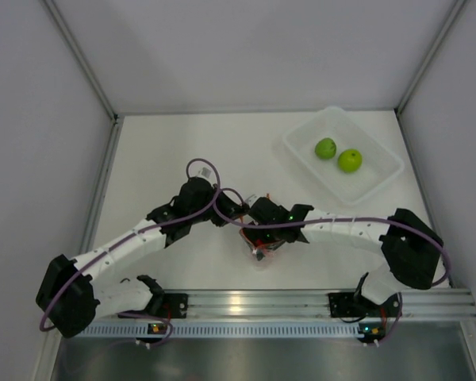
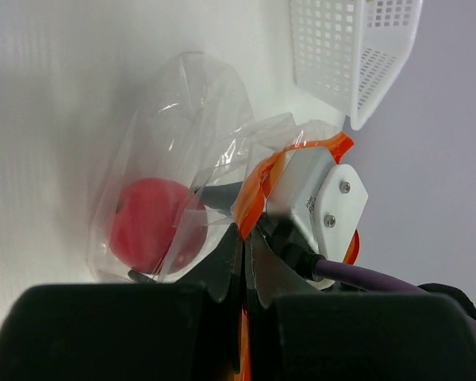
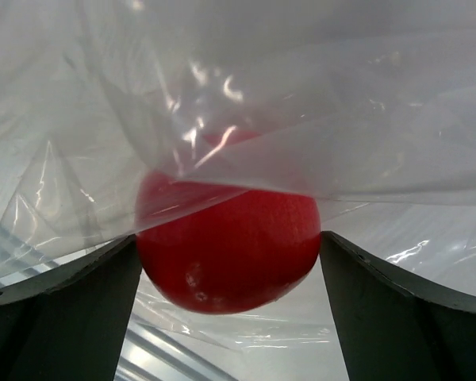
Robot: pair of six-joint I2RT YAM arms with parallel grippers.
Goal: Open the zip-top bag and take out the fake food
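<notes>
The clear zip-top bag [image 1: 263, 251] lies between the two grippers near the table's front middle. My left gripper [image 2: 246, 238] is shut on its red-orange zip strip [image 2: 258, 186], at the bag's mouth; it also shows in the top view [image 1: 236, 217]. My right gripper [image 3: 228, 238] reaches into the bag [image 3: 301, 95], and its fingers [image 3: 79, 302] press both sides of the red ball [image 3: 230, 254]. The red ball also shows through the plastic in the left wrist view [image 2: 147, 224]. Two lime green balls [image 1: 325, 148] [image 1: 350, 160] lie in the tub.
A white rigid tub [image 1: 381, 178] stands at the back right; its perforated wall shows in the left wrist view [image 2: 357, 48]. Grey walls close in the table on three sides. A metal rail [image 1: 246, 302] with the arm bases runs along the front edge.
</notes>
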